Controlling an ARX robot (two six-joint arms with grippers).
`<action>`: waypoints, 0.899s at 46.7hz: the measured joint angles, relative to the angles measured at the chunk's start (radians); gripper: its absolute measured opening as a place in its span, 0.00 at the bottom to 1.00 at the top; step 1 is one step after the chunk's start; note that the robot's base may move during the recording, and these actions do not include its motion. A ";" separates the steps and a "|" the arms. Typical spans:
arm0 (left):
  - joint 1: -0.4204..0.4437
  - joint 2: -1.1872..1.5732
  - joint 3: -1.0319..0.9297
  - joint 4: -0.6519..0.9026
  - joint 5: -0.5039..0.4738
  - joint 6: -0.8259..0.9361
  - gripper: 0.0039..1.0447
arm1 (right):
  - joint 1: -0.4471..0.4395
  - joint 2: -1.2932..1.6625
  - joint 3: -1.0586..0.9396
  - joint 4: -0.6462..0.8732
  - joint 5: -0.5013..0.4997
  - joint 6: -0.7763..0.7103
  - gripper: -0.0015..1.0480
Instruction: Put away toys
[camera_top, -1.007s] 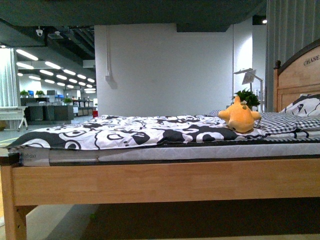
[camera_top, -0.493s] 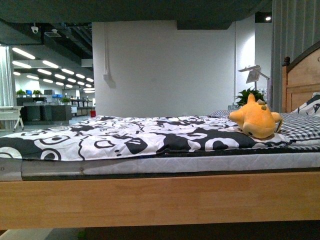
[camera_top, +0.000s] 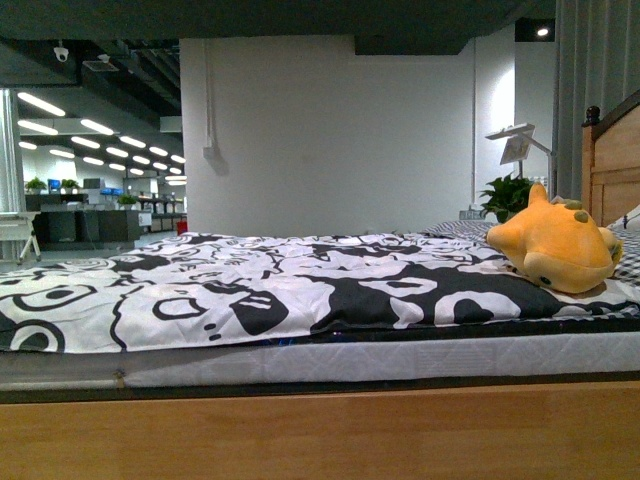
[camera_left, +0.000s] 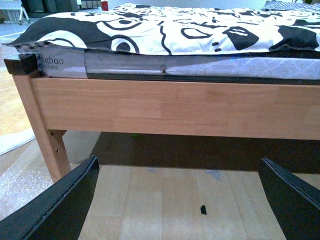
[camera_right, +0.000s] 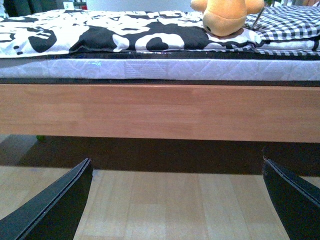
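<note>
The bed's wooden side rail (camera_top: 320, 435) and black-and-white quilt (camera_top: 250, 290) fill more of the front view than a second ago, and the orange plush toy (camera_top: 555, 245) looks larger and further right: the robot has rolled nearer. The toy lies at the quilt's far right, near the headboard (camera_top: 610, 165), untouched. The left pincer (camera_left: 178, 165) and right pincer (camera_right: 177, 162) hang low before the rail, both spread and empty, so I judge that reaching up comes next.

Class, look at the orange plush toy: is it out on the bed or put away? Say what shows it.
Out. The plush toy lies on the black-and-white quilt spread over the bed, in no container.
</note>
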 joint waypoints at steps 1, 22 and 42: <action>0.000 0.000 0.000 0.000 0.000 0.000 0.95 | 0.000 0.000 0.000 0.000 0.000 0.000 1.00; 0.000 0.000 0.000 0.000 0.000 0.000 0.95 | 0.000 0.000 0.000 0.000 0.000 0.000 1.00; 0.000 0.000 0.000 0.000 -0.003 0.000 0.95 | 0.000 0.000 0.000 0.000 -0.003 0.000 1.00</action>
